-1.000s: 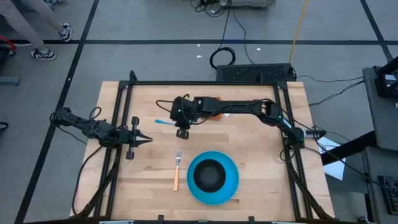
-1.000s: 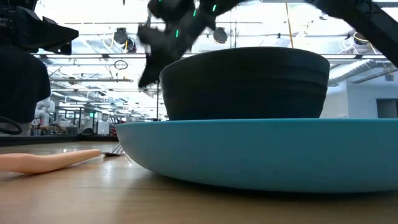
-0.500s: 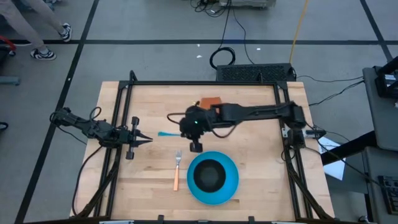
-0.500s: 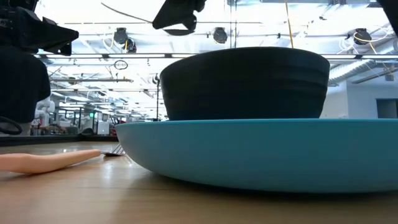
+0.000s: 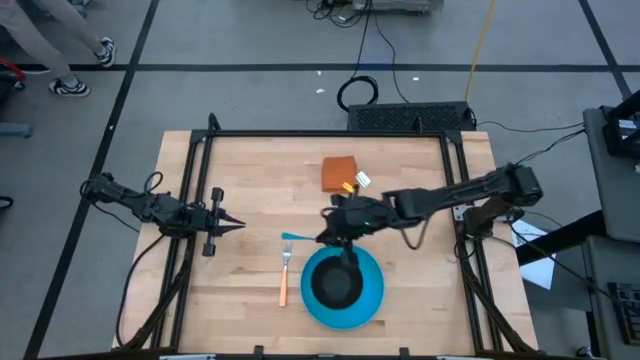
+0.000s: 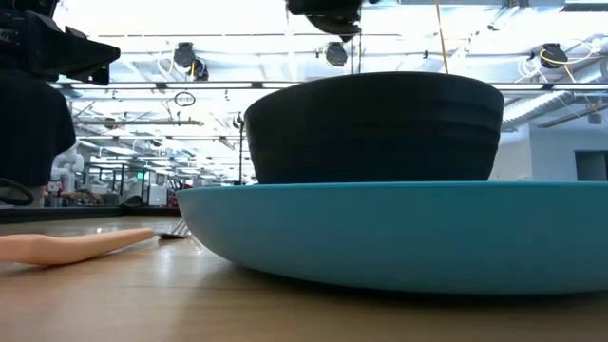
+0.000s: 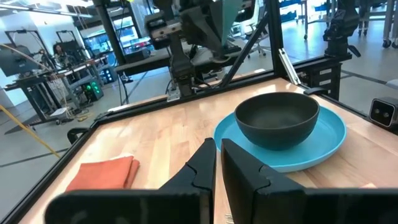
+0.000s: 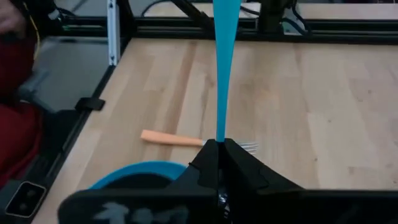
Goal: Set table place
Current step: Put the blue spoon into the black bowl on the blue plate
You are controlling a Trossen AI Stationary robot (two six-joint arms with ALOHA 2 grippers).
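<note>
The bright-blue plate lies near the table's near edge with the black bowl standing in it. The orange-handled fork lies flat on the table just left of the plate. My right gripper hovers over the plate's far rim, shut on the blue-handled spoon. It shows at the top of the low view. The spoon's dark bowl end is hidden. My left gripper waits shut near the table's left edge, holding nothing. My right gripper pinches the spoon between its two fingers at the inner end of the blue handle. The handle runs on forward past the fingertips, along the fingers, and points toward the table's left. The spoon is lifted clear of the table. The gripper hides its dark end.
A folded orange cloth with a white tag lies at the far middle of the table. Black frame rails edge the table. Bare wood lies right of the plate and between the fork and my left gripper.
My right gripper has carried the spoon from the far middle of the table toward the near edge and to the right, over the plate's far rim. The handle still points left. The orange cloth, hidden under the arm before, now shows.
</note>
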